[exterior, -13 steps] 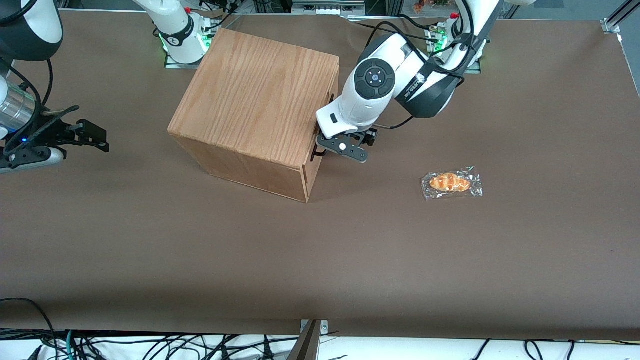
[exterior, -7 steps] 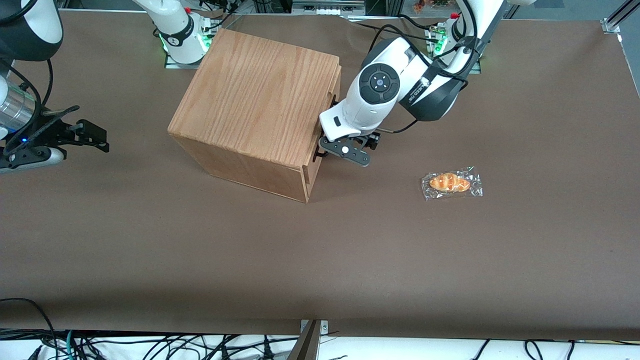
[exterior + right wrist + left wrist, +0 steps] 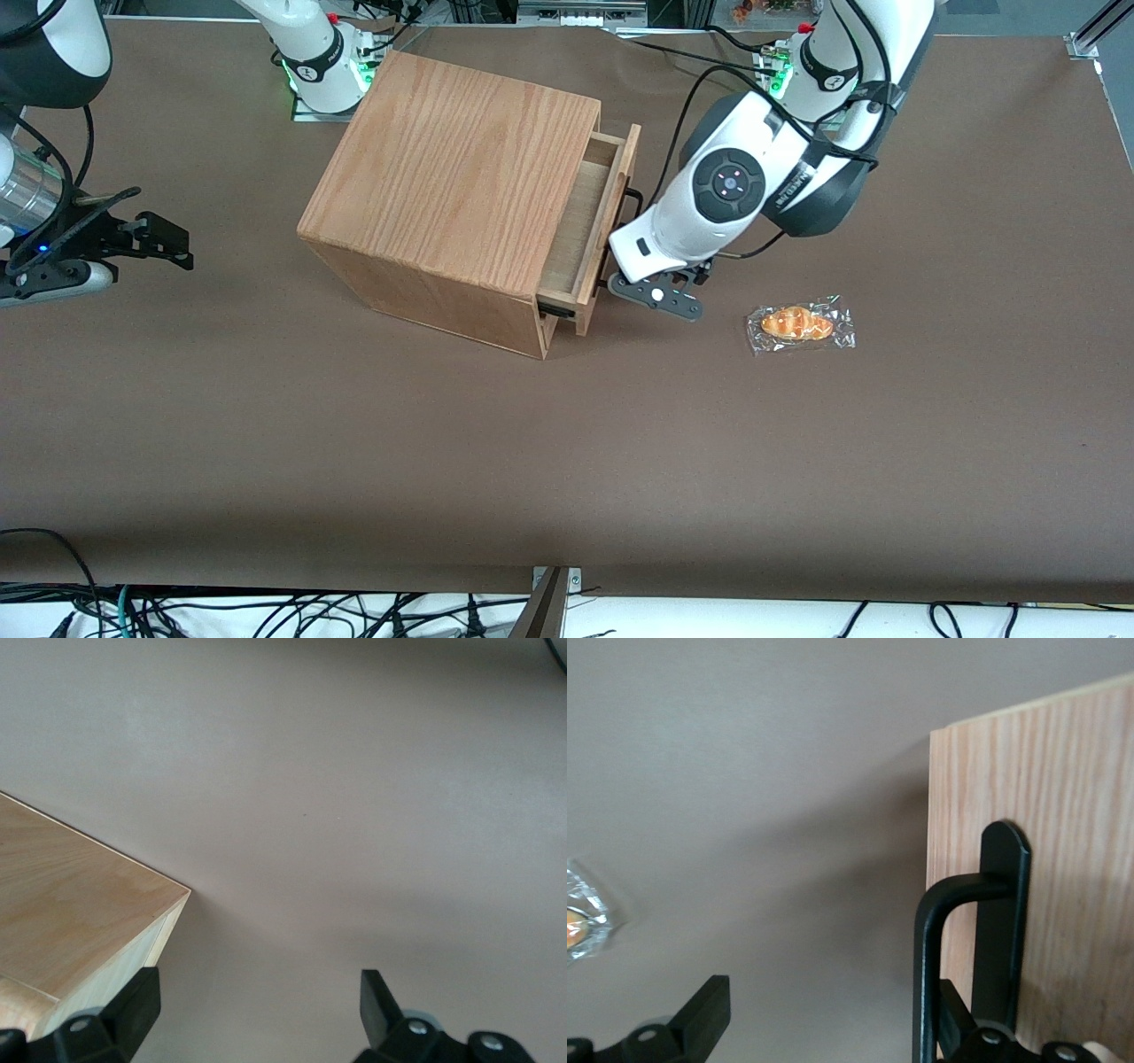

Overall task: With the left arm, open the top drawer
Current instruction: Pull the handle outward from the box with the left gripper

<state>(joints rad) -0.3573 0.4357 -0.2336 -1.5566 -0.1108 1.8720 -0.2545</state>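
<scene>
**Claw spread wide, one finger hooked inside the handle**

Gripper [image 3: 828, 1029] at the end of the handle [image 3: 925, 966] nearer the front camera, spread wide and clamping nothing. One finger [image 3: 957, 1019] tucked between the black bar and the front panel, the other [image 3: 702, 1014] out over bare table [image 3: 886, 461].

Top drawer [image 3: 580, 221] partly out of the wooden box [image 3: 461, 168], opening toward the working arm's end of the table. Judged as mid-pull, with some travel probably left.

- Pull straight along the drawer's own line. Hooking near one end of the bar likely twists the drawer and makes it bind.
- Keep the hooked finger deep inside the bar, away from the curved corner, to avoid slipping off.
- Go slowly and watch for the box sliding instead of the drawer.
- Mind the wrapped pastry [image 3: 800, 324] lying near the gripper on the table.
</scene>
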